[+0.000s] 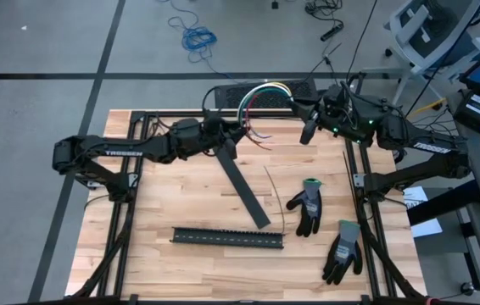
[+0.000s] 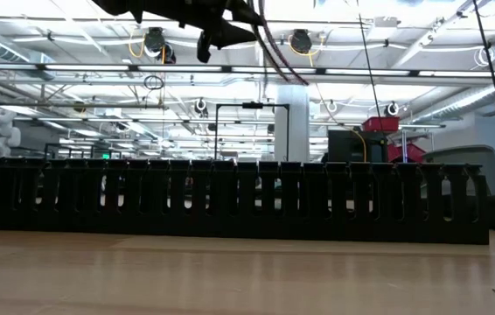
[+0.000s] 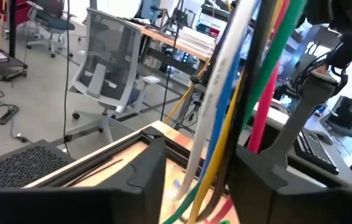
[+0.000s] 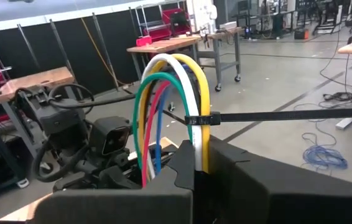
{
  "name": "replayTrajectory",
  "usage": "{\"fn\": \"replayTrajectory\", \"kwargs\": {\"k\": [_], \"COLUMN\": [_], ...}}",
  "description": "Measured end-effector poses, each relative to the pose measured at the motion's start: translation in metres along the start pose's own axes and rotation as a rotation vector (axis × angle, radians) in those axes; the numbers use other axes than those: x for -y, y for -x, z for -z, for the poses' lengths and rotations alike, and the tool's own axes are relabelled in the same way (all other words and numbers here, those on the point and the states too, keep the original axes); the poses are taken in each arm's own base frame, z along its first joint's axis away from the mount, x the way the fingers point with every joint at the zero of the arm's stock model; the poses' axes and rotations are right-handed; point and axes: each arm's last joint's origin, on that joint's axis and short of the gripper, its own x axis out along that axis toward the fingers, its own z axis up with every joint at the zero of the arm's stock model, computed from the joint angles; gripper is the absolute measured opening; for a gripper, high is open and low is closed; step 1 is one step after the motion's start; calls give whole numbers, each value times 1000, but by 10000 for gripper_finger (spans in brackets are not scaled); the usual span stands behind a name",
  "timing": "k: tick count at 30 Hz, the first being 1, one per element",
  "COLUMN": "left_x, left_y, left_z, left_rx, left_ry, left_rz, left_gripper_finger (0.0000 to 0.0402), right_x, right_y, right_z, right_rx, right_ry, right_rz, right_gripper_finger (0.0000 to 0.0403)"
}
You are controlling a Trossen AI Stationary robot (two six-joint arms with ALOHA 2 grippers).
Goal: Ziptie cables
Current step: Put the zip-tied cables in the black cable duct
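High view: you are looking down on both arms meeting at the far edge of the table (image 1: 181,191), where the cables (image 1: 261,93) are arching as a coloured loop between the left gripper (image 1: 230,135) and the right gripper (image 1: 309,129); a black flat strip (image 1: 244,186), a black slotted strip (image 1: 227,238) and two gloves (image 1: 308,206) are lying on the wood, well apart from the work. Low view: you are seeing the slotted strip across the whole width, while one gripper and a dark strand of the bundle are hanging above it at the top edge; this is the left arm. Left wrist view: the left fingers (image 3: 145,177) are standing apart, with the white, blue, yellow, green and red wires running through the gap between them, loosely rather than pinched. Right wrist view: the right fingers (image 4: 185,171) are clamping together on one end of the loop, and a black ziptie (image 4: 202,118) is already circling the white and yellow wires, its long tail reaching sideways. The step in hand appears to be gathering the wires in the left gripper, judging by the wires between its fingers; your next move probably calls for the left gripper to close on the gathered wires, while the right arm is holding the bundle raised and steady.
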Motion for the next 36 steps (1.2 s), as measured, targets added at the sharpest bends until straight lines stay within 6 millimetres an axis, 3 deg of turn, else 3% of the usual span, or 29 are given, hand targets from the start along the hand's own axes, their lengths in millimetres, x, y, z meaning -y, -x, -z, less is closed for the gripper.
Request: {"fn": "replayTrajectory", "kwargs": {"k": [5, 10, 15, 22, 30, 36], "left_x": [0, -5, -15, -8, 0, 4], "left_y": [0, 9, 17, 14, 0, -2], "left_z": [-1, -7, -10, -18, -2, -4], "left_rx": [2, -35, -93, -18, -34, 19], "left_ry": [-25, -146, -158, -29, 30, 39], "left_rz": [3, -51, -118, 28, 107, 146], "left_gripper_finger": [181, 184, 184, 185, 185, 185], "right_x": [1, 6, 9, 8, 5, 3], "right_y": [1, 10, 17, 14, 5, -1], "right_z": [0, -6, -9, -6, -5, -2], "right_rx": [0, 20, 30, 17, 30, 13], "right_ry": [32, 46, 44, 51, 59, 73], "right_rz": [2, 12, 12, 18, 20, 19], "right_gripper_finger": [0, 0, 0, 0, 0, 0]}}
